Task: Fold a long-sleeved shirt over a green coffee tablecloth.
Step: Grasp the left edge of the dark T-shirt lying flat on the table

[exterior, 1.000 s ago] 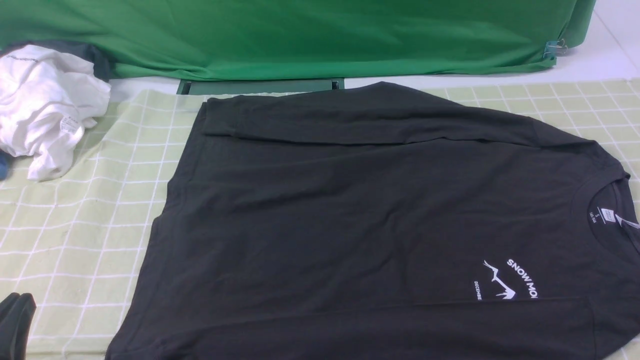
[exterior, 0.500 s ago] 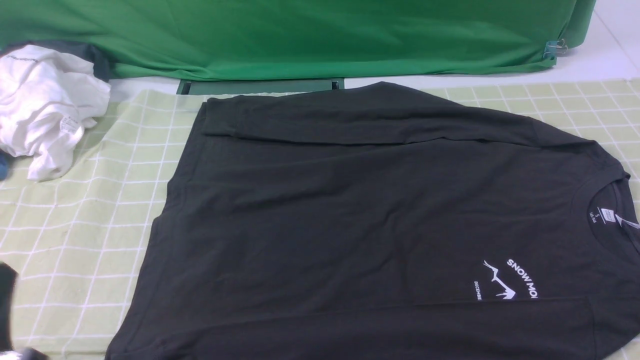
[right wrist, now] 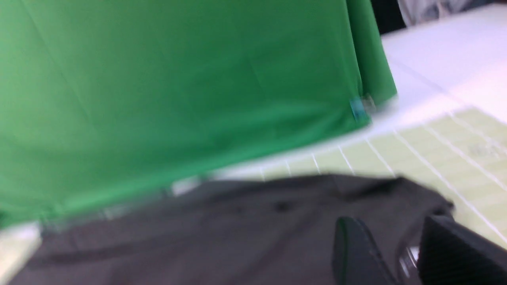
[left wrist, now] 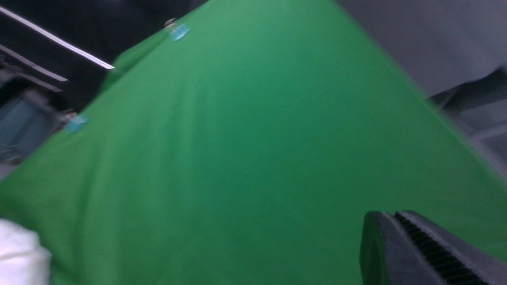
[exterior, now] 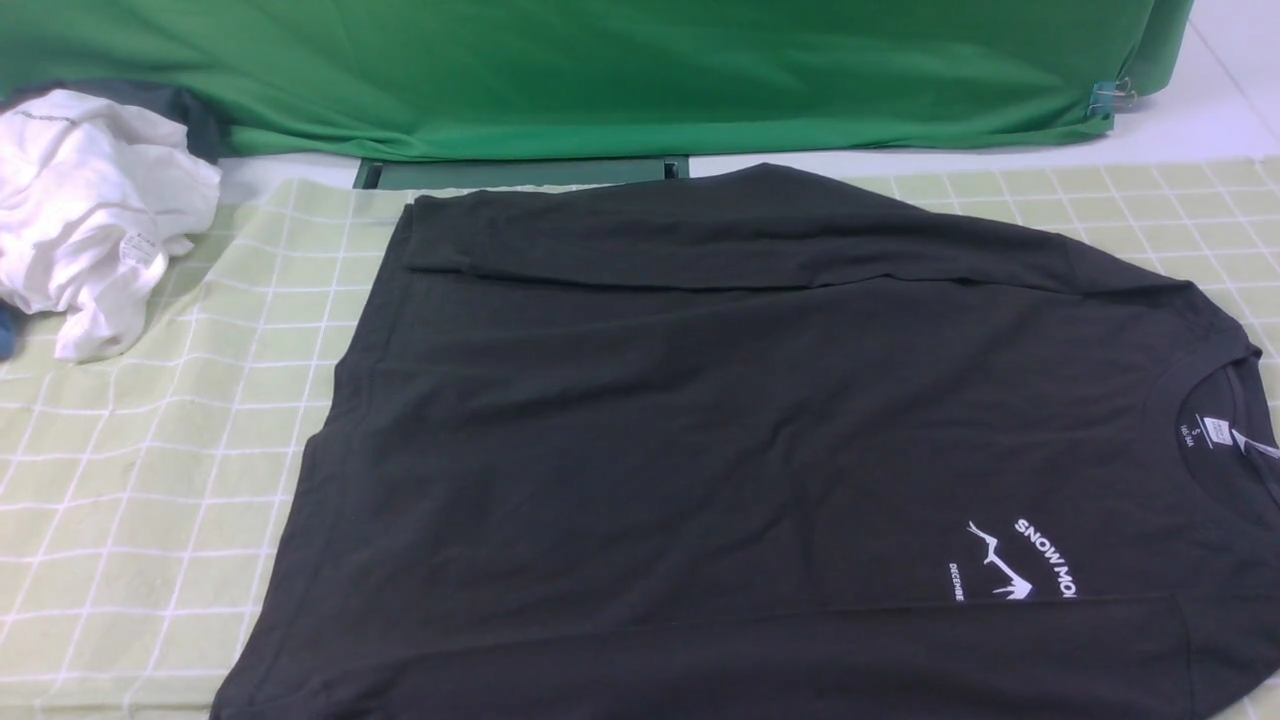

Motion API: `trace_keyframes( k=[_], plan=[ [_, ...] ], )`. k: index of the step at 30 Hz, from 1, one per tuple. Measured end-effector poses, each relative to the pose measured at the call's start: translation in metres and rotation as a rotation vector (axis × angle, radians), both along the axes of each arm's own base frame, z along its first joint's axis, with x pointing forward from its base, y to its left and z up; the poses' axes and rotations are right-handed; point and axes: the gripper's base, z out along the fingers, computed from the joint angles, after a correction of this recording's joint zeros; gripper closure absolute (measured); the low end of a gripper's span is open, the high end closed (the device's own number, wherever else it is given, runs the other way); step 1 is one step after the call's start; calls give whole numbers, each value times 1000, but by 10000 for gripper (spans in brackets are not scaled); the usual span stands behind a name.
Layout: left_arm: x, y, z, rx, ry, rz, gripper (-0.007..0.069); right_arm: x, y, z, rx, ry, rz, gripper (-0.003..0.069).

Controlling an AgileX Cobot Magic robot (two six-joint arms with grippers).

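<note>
On the pale yellow-green gridded tablecloth (exterior: 150, 480), the large black long-sleeved shirt (exterior: 700, 430) is spread flat, sleeves (exterior: 650, 235) seemingly folded in; body folds are left undone. The left hand (left wrist: 390, 221) is clenched, empty; the right hand (right wrist: 390, 233) is parted.

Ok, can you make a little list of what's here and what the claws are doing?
shirt: black, flat on the tablecloth, collar to the right, sleeves folded across the body
tablecloth: pale green, white grid
white garment: crumpled, far left
green fabric: hanging at the back
left claw: shut, holding nothing
right claw: open, near the shirt
</note>
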Motion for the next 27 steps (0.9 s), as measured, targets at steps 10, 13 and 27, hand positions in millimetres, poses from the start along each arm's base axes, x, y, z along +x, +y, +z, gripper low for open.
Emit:
trace_keyframes(
  k=[10,13,27],
  plan=[
    [51,-14,67,358,945,-140,607,0,-1,3,48,-40,-2,419],
    [77,-18,58,412,1220,-276,607,-1,-1,7,67,-84,-6,419],
    [135,-64,-37,717,1796,-740,622,21,8,116,-203,374,105,651]
  ],
)
